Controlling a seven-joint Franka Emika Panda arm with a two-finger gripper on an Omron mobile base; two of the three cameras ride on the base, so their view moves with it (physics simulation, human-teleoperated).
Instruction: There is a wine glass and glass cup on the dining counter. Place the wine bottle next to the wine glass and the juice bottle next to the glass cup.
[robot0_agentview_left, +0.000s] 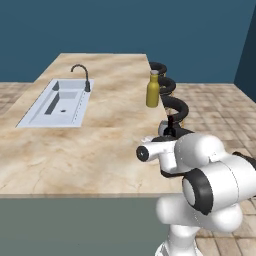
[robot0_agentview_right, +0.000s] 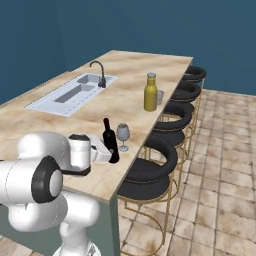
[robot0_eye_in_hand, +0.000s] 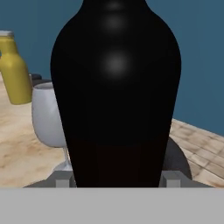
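Room: blue walls, tiled floor.
Dining counter (robot0_agentview_right: 60, 117): beige marbled, stools along its edge.
Juice bottle (robot0_agentview_right: 150, 92): upright farther along.
Wine bottle (robot0_agentview_right: 110, 141): tilted, just beside wine glass (robot0_agentview_right: 123, 134).
Gripper (robot0_agentview_right: 111, 155): clamped on the wine bottle's base.

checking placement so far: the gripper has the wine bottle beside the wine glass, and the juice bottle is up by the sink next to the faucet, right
Not quite. The juice bottle is not by the faucet; it stands near the stool-side edge of the dining counter, beside the glass cup, as the right base view shows. The rest holds: the gripper is shut on the wine bottle, beside the wine glass.
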